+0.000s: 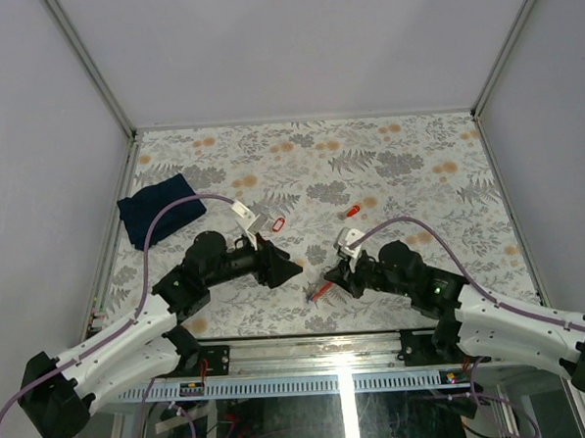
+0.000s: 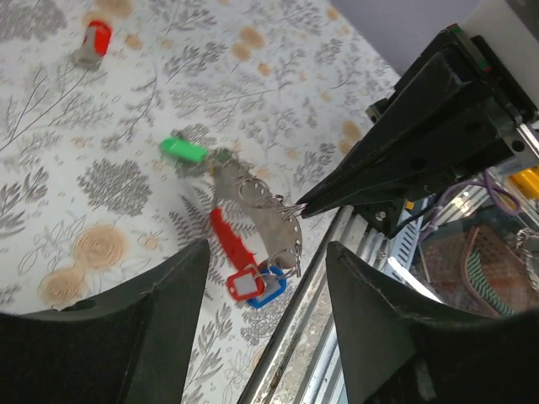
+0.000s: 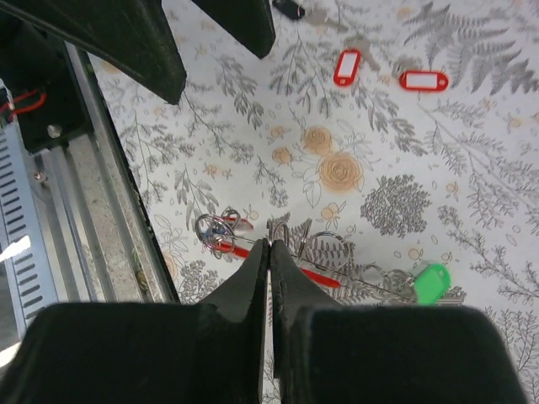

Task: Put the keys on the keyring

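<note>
Far left on the floral-patterned tabletop (image 1: 417, 154) lies a folded navy-blue cloth (image 1: 160, 214), well apart from everything else. To its right the black left gripper (image 1: 290, 266) hangs well above the surface, its jaws released and standing apart with nothing between them. Beyond it, farther from the arms, lies a small metal key with a red plastic tag (image 1: 278, 223).

Between the two grippers, near the table's front edge, the keyring hangs in the air from the right gripper. It is a set of thin metal rings joined to a curved grey fob and a flat red strap (image 2: 229, 242). A key with a green plastic tag (image 2: 184, 149) is at one end of it, touching or just beside. A red-framed tag (image 2: 246, 283) and a blue tag (image 2: 271, 295) are at the other end, by the metal rail.

The black right gripper (image 3: 269, 246) is clenched, its tips meeting right at one of the rings. A ring is pinched between them. Farther right and farther back lies another red-tagged key (image 1: 351, 212).
</note>
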